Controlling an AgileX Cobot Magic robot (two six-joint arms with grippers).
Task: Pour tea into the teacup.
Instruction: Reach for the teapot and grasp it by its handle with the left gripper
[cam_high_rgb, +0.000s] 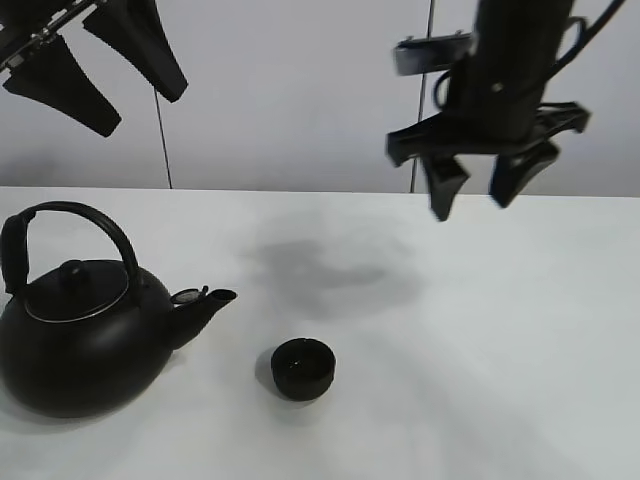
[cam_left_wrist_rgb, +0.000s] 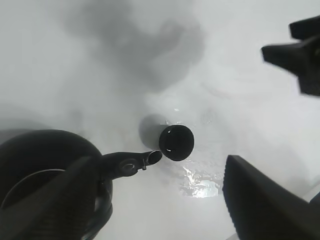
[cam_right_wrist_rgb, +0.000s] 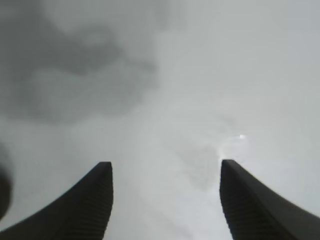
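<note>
Kettle (cam_high_rgb: 80, 345) is standing upright on the table (cam_high_rgb: 480, 330), gripped by nothing; no tea is being poured. Teacup (cam_high_rgb: 303, 368) is sitting just past the kettle's spout (cam_high_rgb: 205, 305), not touching it. Left gripper (cam_high_rgb: 140, 108) is being held high above the kettle, jaws spread wide, empty. Right gripper (cam_high_rgb: 470, 205) is hanging high, well off to the kettle's spout side, fingers parted, empty. 1 faint glint is showing inside the teacup; tea or glaze cannot be told. Kettle contents are hidden by the lid. Judged: pour either pending or finished.
</note>
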